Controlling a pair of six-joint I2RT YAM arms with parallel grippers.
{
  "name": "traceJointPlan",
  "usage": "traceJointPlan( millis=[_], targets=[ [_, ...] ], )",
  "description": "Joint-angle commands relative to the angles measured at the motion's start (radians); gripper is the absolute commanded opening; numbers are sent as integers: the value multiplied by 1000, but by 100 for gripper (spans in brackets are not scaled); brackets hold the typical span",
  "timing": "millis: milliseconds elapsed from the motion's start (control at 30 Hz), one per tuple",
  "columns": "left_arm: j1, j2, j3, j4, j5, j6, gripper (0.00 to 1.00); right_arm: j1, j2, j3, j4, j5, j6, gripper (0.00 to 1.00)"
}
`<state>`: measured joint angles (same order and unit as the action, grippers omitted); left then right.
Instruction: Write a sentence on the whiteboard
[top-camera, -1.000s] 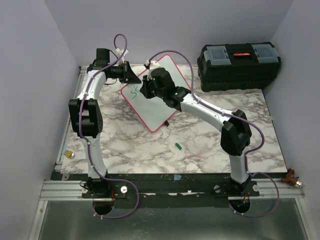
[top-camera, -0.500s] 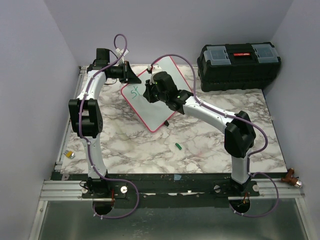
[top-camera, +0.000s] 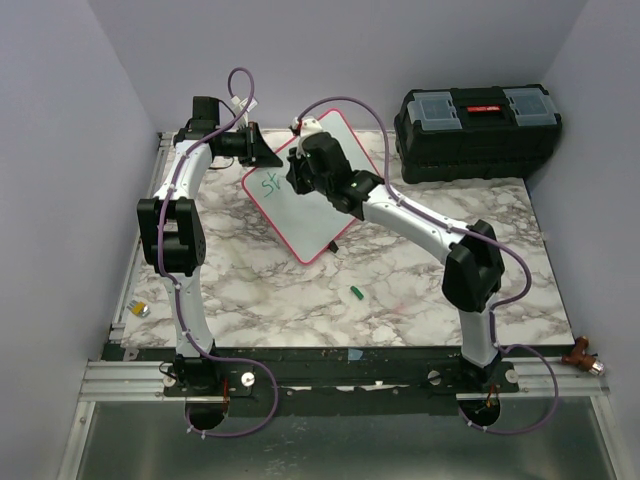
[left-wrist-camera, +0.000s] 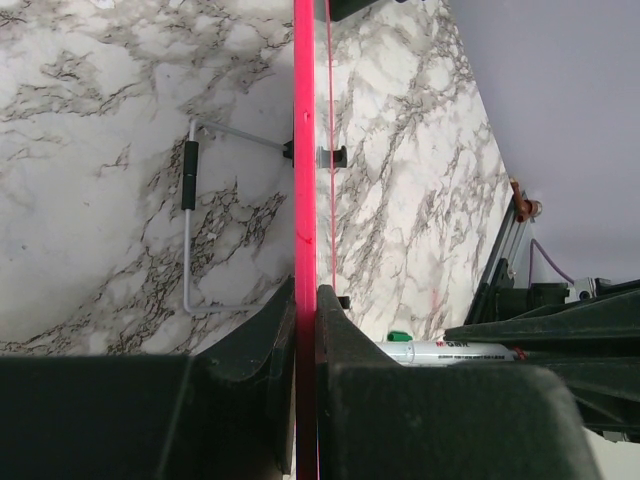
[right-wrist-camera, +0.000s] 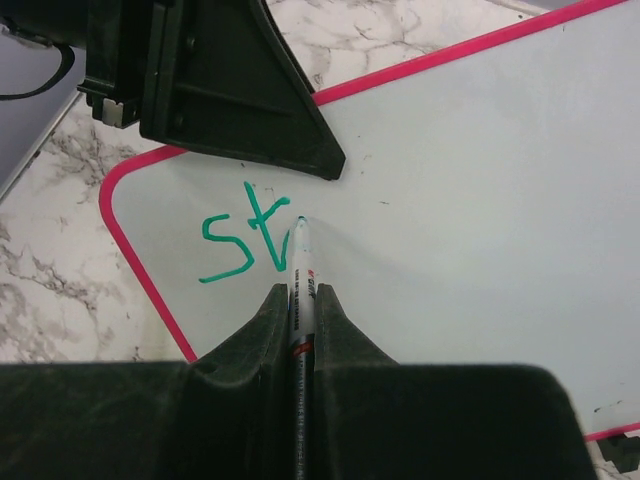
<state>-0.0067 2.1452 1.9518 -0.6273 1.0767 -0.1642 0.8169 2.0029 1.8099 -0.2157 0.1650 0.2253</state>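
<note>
The whiteboard (top-camera: 305, 215), white with a pink-red frame, stands tilted on a wire stand at the back middle of the table. My left gripper (top-camera: 262, 155) is shut on its upper left edge; the left wrist view shows the frame edge-on (left-wrist-camera: 303, 180) between the jaws. My right gripper (right-wrist-camera: 302, 295) is shut on a white marker (right-wrist-camera: 300, 270) whose tip touches the board (right-wrist-camera: 480, 180). Green letters "st" of the sentence (right-wrist-camera: 245, 245) sit near the board's corner, also seen from above (top-camera: 268, 184). The marker shows in the left wrist view (left-wrist-camera: 450, 351).
A black toolbox (top-camera: 476, 131) stands at the back right. A green marker cap (top-camera: 355, 293) lies on the marble table (top-camera: 400, 290) in front of the board. A small yellow object (top-camera: 141, 309) sits at the left rail. The wire stand (left-wrist-camera: 195, 230) props the board from behind.
The right gripper with the marker shifted slightly over the board's upper left; the "t" stroke was already there after the "s". The left arm has not moved.
</note>
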Motion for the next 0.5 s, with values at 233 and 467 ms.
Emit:
traceJointPlan(
  millis=[233, 467],
  targets=[
    [-24, -5, 20, -27, 23, 67, 0, 6, -189, -168, 30, 8, -2, 1],
    [-24, -30, -5, -26, 17, 80, 0, 5, -332, -393, 157, 20, 26, 1]
  ],
)
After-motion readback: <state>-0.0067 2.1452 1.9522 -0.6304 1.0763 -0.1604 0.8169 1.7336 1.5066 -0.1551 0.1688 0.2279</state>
